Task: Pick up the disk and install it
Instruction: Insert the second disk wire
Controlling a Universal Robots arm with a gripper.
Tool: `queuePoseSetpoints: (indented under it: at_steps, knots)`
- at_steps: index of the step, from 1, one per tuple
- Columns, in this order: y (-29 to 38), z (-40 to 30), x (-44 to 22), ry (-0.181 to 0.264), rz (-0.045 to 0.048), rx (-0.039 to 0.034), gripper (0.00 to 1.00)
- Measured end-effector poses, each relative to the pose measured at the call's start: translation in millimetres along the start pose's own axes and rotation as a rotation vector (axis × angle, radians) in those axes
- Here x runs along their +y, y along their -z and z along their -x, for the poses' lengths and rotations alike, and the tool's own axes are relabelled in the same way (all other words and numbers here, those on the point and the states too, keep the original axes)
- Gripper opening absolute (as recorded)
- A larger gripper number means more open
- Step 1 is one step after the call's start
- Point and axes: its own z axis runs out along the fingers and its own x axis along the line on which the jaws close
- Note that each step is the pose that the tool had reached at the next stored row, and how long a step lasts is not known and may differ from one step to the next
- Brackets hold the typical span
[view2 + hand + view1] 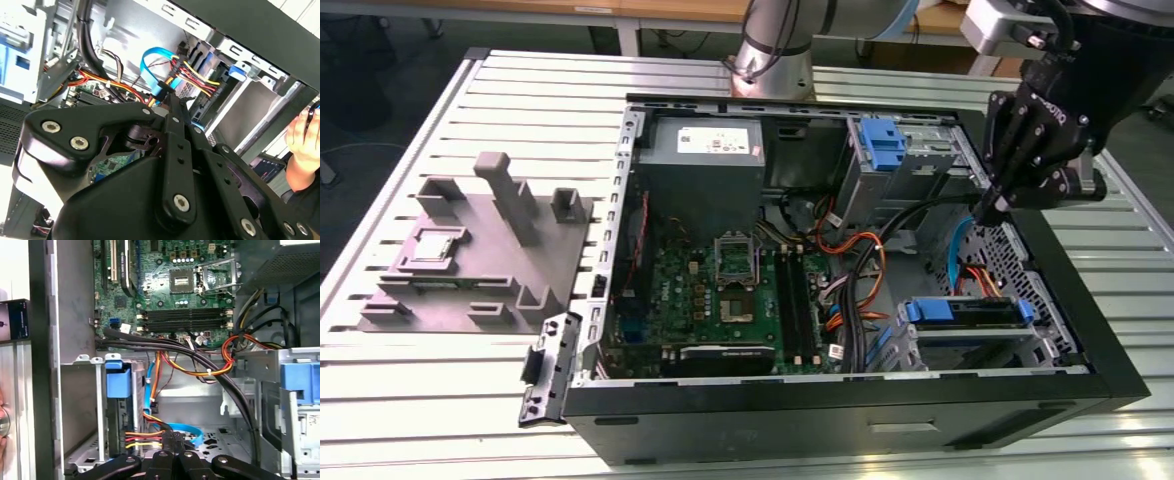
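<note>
My matte black fingers (172,445) are pressed together, holding a flat blue cable, low inside the open steel computer case (1107,350) among glossy ribbon-flat blue and braided orange cables. The disk (961,313), with its blue plastic carrier, sits slotted in the perforated drive cage.

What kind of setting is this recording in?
Most likely a robotics lab or test bench for PC assembly: an open computer case lies on a slotted aluminium table, the arm's gripper hangs over its drive bays, and a grey parts fixture sits beside it.
</note>
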Motion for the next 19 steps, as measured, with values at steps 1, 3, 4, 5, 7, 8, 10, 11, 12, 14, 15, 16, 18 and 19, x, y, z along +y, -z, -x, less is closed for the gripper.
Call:
queuePoseSetpoints:
  at_steps: [1, 3, 4, 5, 7, 8, 10, 11, 12, 14, 15, 16, 18, 19]
  knots:
    - [0.3, 1.7, -0.3, -0.001, 0.0000, 0.0002, 0.10]
    - [1.8, 4.0, -0.3, -0.002, 0.0001, 0.0002, 0.10]
    - [2.9, 4.7, -0.2, -0.002, 0.0001, 0.0003, 0.10]
    - [4.1, 5.6, -0.2, -0.002, 0.0001, 0.0002, 0.10]
    - [5.6, 7.7, -0.2, -0.003, 0.0002, 0.0001, 0.10]
    - [6.1, 9.2, -0.3, -0.003, 0.0003, 0.0002, 0.10]
    - [6.5, 13.1, -0.6, -0.005, 0.0004, 0.0004, 0.10]
    - [6.6, 15.0, -1.1, -0.006, 0.0004, 0.0004, 0.10]
    - [6.7, 16.3, -1.7, -0.008, 0.0006, 0.0013, 0.10]
    - [6.6, 18.5, -2.5, -0.013, 0.0007, 0.0056, 0.10]
    - [6.2, 18.9, -2.6, -0.015, 0.0007, 0.0076, 0.10]
    - [5.6, 19.1, -2.7, -0.016, 0.0007, 0.0096, 0.10]
    - [4.1, 19.3, -2.8, -0.017, 0.0004, 0.0173, 0.11]
    - [3.2, 19.4, -2.8, -0.017, 0.0001, 0.0213, 0.11]
